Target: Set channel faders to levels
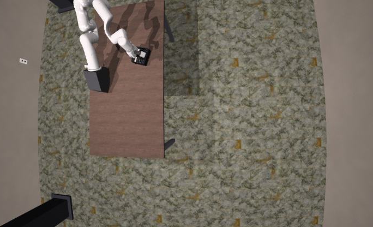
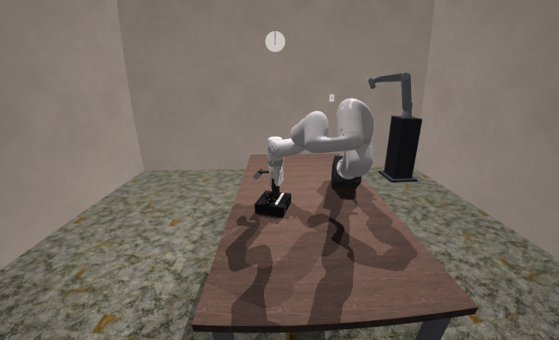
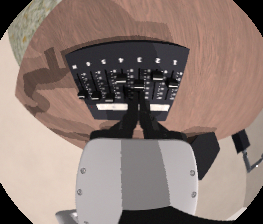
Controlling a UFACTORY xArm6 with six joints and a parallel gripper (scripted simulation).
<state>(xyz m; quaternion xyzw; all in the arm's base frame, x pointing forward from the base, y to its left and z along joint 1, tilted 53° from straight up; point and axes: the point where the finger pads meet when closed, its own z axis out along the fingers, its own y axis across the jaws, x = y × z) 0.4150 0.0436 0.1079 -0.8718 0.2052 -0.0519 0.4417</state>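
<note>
The lighting desk (image 2: 272, 203) is the landmark here: a small black box standing flat on the wooden table (image 2: 358, 270), close to the table's left long edge in the exterior view and toward the far end.

To the left of the desk there is only a narrow strip of table before the edge, and past that the mottled green floor (image 2: 105, 236).

On the desk itself, the wrist view shows a row of faders (image 3: 101, 87) running across its face, with a pale strip of tape (image 3: 107, 107) along the side of the row nearer the camera. The writing on the tape and the scale marks are too small to read, and the levels of the caps cannot be told.

Straight above the desk the gripper (image 3: 138, 92) points down, its two dark fingers pressed together with nothing between them. Their joined tips sit over the fader row, slightly right of its middle in the wrist view; whether they touch a cap cannot be told. From above, the gripper (image 1: 137, 52) covers the desk's (image 1: 143, 57) near-arm corner.

To the right of the desk the white arm (image 2: 315, 135) stretches back to its black base (image 2: 344, 179), which sits on the table. Well beyond that, off the table, a black pedestal (image 2: 401, 147) carries a thin grey arm.
</note>
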